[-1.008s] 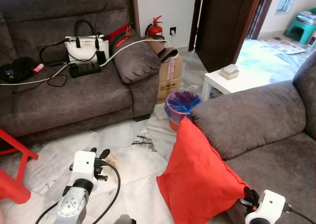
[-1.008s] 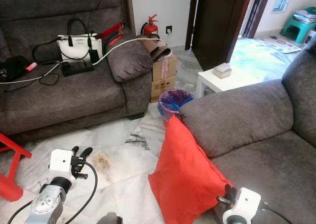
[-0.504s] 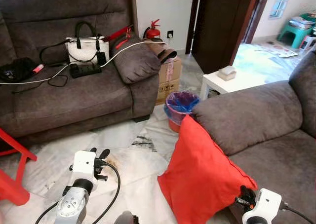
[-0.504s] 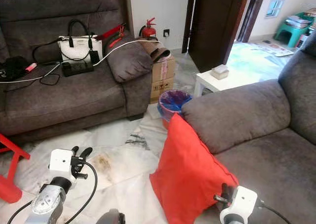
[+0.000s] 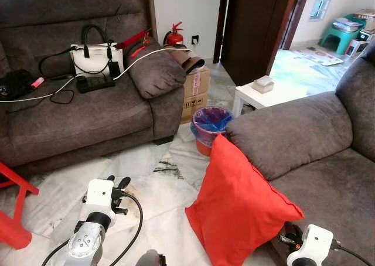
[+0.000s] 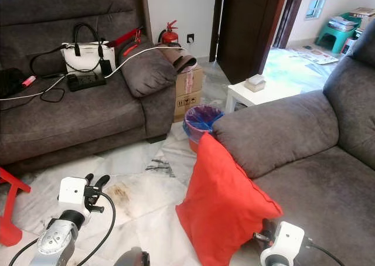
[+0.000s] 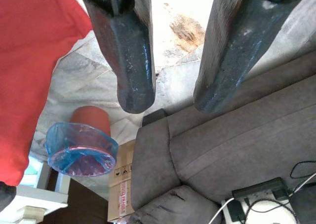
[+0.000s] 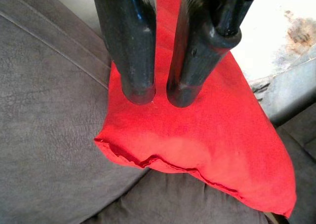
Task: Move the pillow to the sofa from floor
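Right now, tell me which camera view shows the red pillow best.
The left eye view: the whole red pillow stands on edge, leaning against the grey sofa. The right eye view shows it much the same. The right wrist view shows most of it past the right end effector; the left wrist view catches a red edge.

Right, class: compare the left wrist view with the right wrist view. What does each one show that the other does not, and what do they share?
The left wrist view alone has the blue-lined bin, the cardboard box, the power strip and the left gripper, open over the floor. The right wrist view alone has the right gripper slightly open over the pillow's cloth. Both share the red pillow and grey sofa upholstery.
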